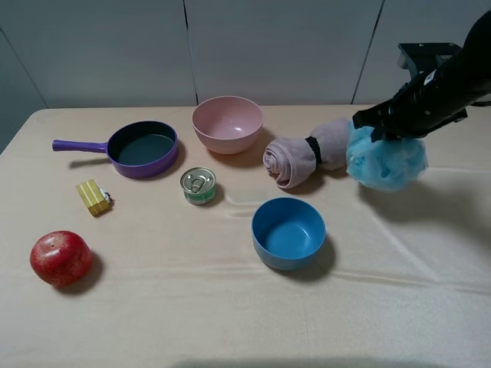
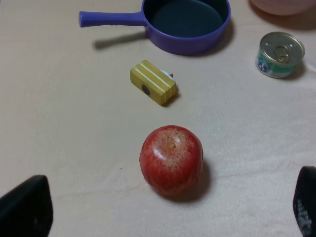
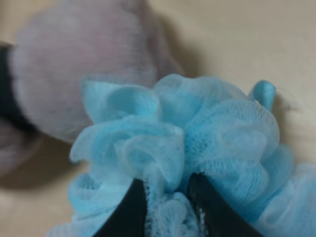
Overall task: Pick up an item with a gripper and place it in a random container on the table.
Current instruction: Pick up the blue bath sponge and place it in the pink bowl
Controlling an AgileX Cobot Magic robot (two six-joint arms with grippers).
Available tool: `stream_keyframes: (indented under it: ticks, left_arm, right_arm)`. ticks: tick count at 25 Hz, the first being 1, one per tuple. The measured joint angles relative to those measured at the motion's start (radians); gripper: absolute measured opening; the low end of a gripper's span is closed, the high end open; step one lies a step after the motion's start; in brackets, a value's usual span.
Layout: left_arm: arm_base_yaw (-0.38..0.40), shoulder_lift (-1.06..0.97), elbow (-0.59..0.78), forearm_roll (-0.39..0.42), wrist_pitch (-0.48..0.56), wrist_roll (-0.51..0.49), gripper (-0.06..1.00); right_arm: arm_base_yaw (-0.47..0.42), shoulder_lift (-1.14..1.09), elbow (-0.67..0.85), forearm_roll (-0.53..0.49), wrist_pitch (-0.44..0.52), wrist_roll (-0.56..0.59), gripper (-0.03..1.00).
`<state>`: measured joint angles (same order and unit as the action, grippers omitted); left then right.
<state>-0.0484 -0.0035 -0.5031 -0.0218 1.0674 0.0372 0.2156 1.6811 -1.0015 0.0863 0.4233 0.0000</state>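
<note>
On the right of the high view, the right gripper (image 1: 381, 129) pinches the top of the light-blue pouf (image 1: 387, 165). The pouf hangs just beside the rolled towel (image 1: 303, 157), well apart from the pink bowl (image 1: 227, 125) on the table (image 1: 230, 322). It is a ruffled ball, slightly wider than tall, with no clear long axis. The can (image 1: 199, 185) has a green label, its print too small to read.

From the left wrist, the left gripper (image 2: 165, 205) stands wide open and holds nothing; an apple (image 2: 171, 159) lies ahead of it.

From the right wrist, the black fingers (image 3: 131, 212) sit nearly together, clamped on mesh folds. A ribbon loop (image 3: 261, 94) sticks out of the pouf's far side.
</note>
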Motion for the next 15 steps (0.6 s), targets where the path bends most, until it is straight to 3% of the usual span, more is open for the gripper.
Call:
stream_keyframes:
  ticks: [9, 15]
  left_arm:
    - [0.0, 0.0, 0.0, 0.0, 0.0, 0.0, 0.99]
    - [0.0, 0.0, 0.0, 0.0, 0.0, 0.0, 0.99]
  right_arm:
    - [0.139, -0.003, -0.232, 0.004, 0.126, 0.0, 0.11]
    - [0.174, -0.003, -0.347, 0.033, 0.182, 0.012, 0.1]
